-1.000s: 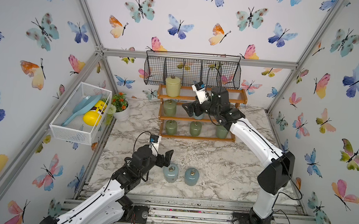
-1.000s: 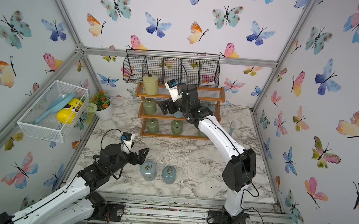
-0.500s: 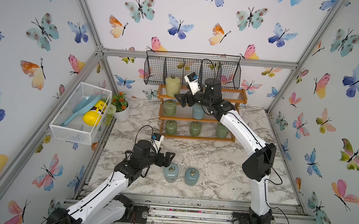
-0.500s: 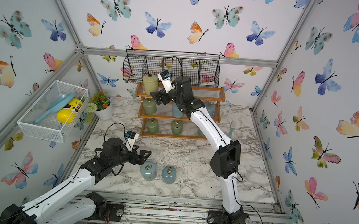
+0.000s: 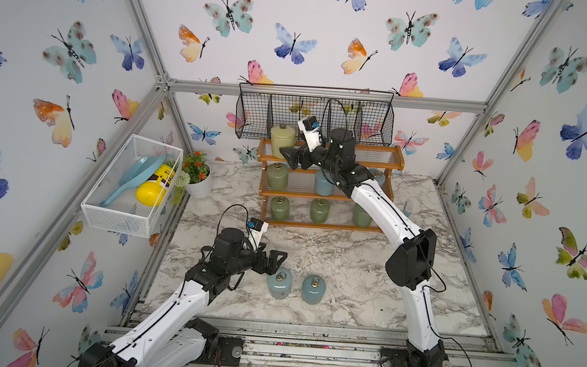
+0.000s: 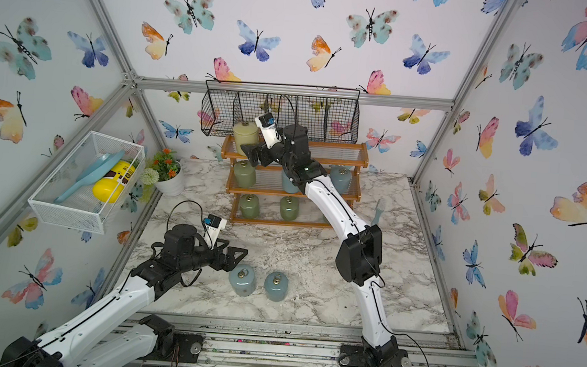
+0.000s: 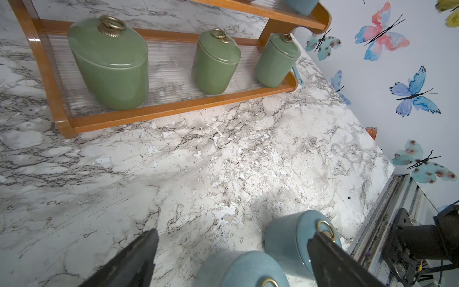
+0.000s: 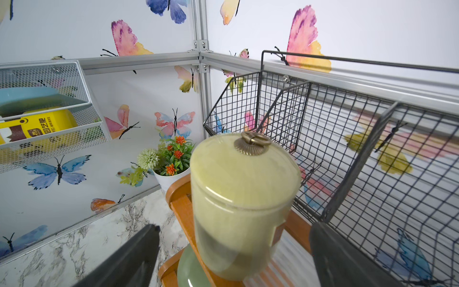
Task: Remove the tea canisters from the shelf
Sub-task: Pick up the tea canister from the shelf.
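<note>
Hanging on the left wall, a white wire-mesh basket carries a yellow plastic bottle with a brown label. To its right, low over the white grey-veined marble tabletop, the left gripper has its black jaws spread wide and grips nothing. Two pale blue glossy ceramic canisters with brass ring-pull lids stand upright on the marble side by side: the nearer blue canister just below and beside the fingertips, the farther blue canister just right of it. In the left wrist view one finger crosses in front of the farther one; contact cannot be judged. At the back wall stands the three-tier stepped shelf with an orange-brown wooden frame and clear ribbed panels. Its bottom tier bears three green glossy canisters in a row. Its middle tier bears a fourth green canister at the left, then two more pale blue ones, both partly hidden by the right arm. At the left end of the top tier the pale yellow ceramic canister stands upright. The right gripper points at it from the right, jaws wide apart and empty. In the right wrist view the yellow canister, blurred, stands between the two fingers with a gap on each side.
</note>
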Robot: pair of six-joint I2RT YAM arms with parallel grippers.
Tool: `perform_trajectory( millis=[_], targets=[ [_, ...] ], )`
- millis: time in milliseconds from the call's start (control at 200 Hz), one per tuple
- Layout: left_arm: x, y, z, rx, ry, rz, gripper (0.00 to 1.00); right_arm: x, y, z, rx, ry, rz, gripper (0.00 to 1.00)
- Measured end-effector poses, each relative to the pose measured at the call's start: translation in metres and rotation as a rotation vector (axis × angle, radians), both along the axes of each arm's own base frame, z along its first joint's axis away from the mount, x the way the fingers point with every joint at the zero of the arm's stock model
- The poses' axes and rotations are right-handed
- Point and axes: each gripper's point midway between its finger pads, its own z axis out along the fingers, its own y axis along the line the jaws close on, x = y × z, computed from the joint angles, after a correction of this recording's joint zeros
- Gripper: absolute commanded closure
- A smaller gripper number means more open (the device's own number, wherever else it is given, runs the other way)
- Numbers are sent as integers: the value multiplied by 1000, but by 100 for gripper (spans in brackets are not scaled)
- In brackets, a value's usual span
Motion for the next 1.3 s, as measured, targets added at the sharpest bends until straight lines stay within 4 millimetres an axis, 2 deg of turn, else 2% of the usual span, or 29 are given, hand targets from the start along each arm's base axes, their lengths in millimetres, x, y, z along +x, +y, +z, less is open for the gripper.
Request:
perform_trajectory(
  millis=[130,611,946,1301],
  targets=[
    [0,1,1,1,-7,1,2,5,4,4,28,-21,0,0],
    [0,4,8,-1,-36,2,2,23,17,-3,111,-42,11,0],
    [1,5,12,-4,-50,5,2,31,26,-14,171,-29,30,0],
    [0,5,15,-7,-61,5,2,33,29,-11,236,-32,44,1]
  ],
)
